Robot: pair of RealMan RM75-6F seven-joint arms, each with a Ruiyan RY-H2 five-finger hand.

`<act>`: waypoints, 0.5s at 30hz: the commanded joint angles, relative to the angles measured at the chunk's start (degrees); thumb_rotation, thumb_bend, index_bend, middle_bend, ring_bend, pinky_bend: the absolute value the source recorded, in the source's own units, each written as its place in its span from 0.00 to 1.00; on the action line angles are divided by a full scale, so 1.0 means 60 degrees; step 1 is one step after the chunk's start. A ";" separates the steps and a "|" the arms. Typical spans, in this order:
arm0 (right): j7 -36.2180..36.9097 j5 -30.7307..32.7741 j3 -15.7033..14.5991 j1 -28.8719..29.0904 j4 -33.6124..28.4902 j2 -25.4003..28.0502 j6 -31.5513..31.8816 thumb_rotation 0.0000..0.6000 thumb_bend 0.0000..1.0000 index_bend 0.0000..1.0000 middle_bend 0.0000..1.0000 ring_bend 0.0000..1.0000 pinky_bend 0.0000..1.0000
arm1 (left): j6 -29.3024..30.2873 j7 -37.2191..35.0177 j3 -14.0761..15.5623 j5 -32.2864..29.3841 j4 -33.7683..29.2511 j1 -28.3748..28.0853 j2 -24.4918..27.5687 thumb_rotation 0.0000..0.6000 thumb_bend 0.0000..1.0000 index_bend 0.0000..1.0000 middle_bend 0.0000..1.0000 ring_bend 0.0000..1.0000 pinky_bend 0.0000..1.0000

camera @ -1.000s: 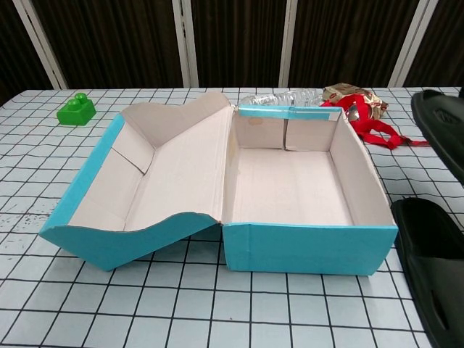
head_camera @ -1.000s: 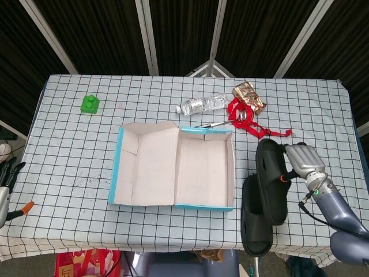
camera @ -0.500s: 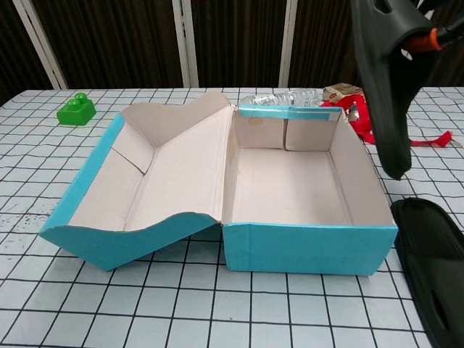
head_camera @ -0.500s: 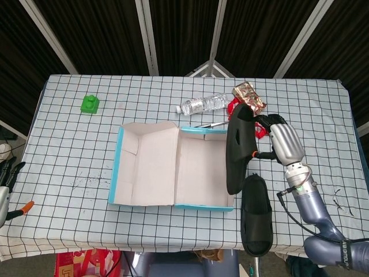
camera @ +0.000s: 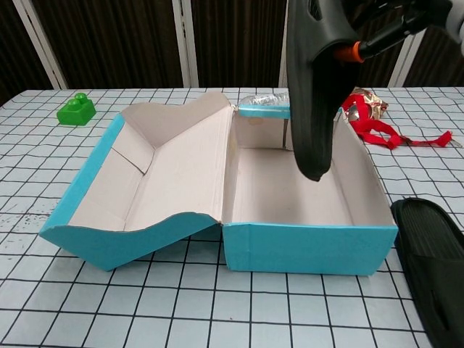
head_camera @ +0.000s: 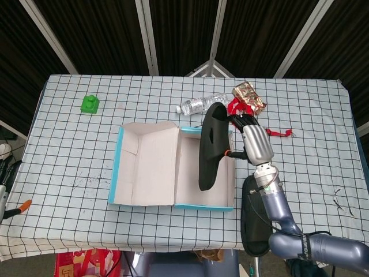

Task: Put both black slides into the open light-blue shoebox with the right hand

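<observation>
The first black slide (head_camera: 211, 147) hung in the air directly above the right compartment of the light-blue shoebox (head_camera: 229, 206), gripped near its upper end by the right hand (head_camera: 252, 140), whose fingers (head_camera: 237, 120) were clenched around it. Its long axis ran nearly vertical, the lower tip pointing down into the compartment but not yet touching the cardboard floor. From there, I judged, the slide needed lowering and tipping flat to fit lengthwise. The second black slide (head_camera: 254, 222) lay flat on the worktop (head_camera: 69, 150) just right of the box, close to the right arm. The left hand was visible at the far left.
</observation>
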 commanded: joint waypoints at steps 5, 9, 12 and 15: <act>-0.0563 0.0173 -0.0129 -0.0009 0.0542 -0.1042 -0.0185 1.00 0.39 0.50 0.52 0.33 0.16 | -0.0045 -0.0075 -0.0027 -0.0060 0.0029 -0.0013 0.0028 1.00 0.17 0.10 0.00 0.00 0.00; -0.0672 0.0217 -0.0165 -0.0086 0.0726 -0.1343 -0.0300 1.00 0.39 0.50 0.52 0.33 0.16 | -0.0022 -0.0121 -0.0045 -0.0059 0.0052 -0.0011 0.0029 1.00 0.17 0.10 0.00 0.00 0.00; -0.0656 0.0283 -0.0168 -0.0162 0.0749 -0.1466 -0.0438 1.00 0.39 0.50 0.52 0.33 0.16 | -0.0028 -0.0147 -0.0062 -0.0091 0.0078 -0.0013 0.0025 1.00 0.17 0.10 0.00 0.00 0.00; -0.0729 0.0200 -0.0234 -0.0236 0.0737 -0.1521 -0.0510 1.00 0.39 0.50 0.52 0.33 0.16 | -0.0048 -0.0159 -0.0066 -0.0100 0.0087 -0.0023 0.0025 1.00 0.17 0.10 0.00 0.00 0.00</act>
